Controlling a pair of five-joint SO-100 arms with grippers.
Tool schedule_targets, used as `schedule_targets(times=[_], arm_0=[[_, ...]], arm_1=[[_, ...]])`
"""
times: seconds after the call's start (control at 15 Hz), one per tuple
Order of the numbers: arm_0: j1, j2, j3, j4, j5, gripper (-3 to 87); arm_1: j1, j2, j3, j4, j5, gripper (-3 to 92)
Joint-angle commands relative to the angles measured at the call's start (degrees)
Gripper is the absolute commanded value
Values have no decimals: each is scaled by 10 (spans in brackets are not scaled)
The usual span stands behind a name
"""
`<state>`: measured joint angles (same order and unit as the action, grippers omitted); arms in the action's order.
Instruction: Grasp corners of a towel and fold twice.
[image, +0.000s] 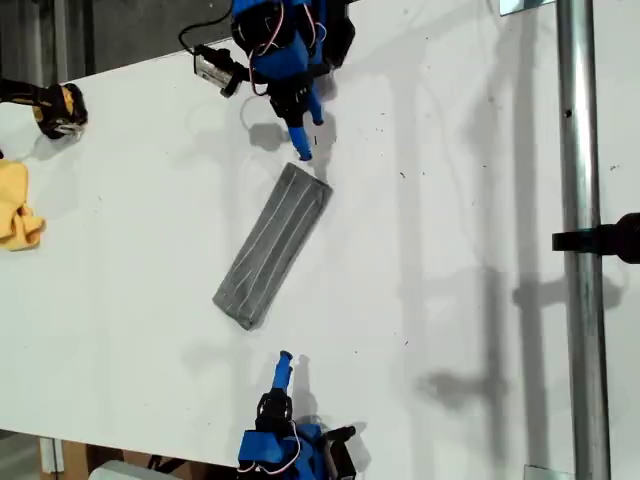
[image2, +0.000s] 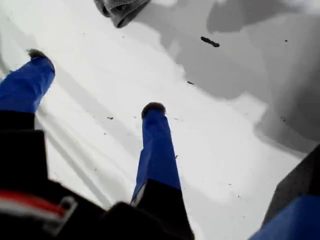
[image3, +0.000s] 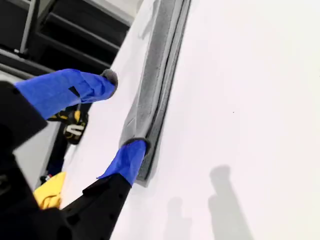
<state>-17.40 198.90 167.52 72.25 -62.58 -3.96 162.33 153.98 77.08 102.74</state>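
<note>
The grey striped towel (image: 272, 245) lies folded into a narrow strip, running diagonally across the white table. My first gripper (image: 303, 148) hangs open just beyond the strip's far end, at the top of the exterior view. In the first wrist view its blue fingers (image2: 155, 145) spread wide over bare table, and the towel's end (image2: 120, 10) shows ahead of them. My second gripper (image: 284, 360) is open near the strip's lower end, a little to the exterior view's right of it. In its wrist view one fingertip (image3: 134, 150) overlaps the towel's near corner (image3: 145, 170); contact is unclear.
A yellow cloth (image: 18, 205) lies at the exterior view's left edge, with a black and yellow tool (image: 55, 108) above it. A metal pole (image: 580, 250) with a black clamp (image: 605, 240) runs down the exterior view's right side. The table's (image: 450, 200) edge passes behind the first arm.
</note>
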Motion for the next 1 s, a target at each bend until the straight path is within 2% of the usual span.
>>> schedule_targets(times=[0.0,0.4,0.73,0.93], arm_0=[[4,4,-4,-12,-4,210],[5,4,-8,-3,-9,209],[9,4,-7,0,-11,206],[10,4,-10,2,-11,205]], arm_1=[[45,-87,-33,-63,-22,377],[102,-375,-83,-299,-28,385],[93,-490,-100,-408,-10,383],[99,-559,-98,-511,-7,380]])
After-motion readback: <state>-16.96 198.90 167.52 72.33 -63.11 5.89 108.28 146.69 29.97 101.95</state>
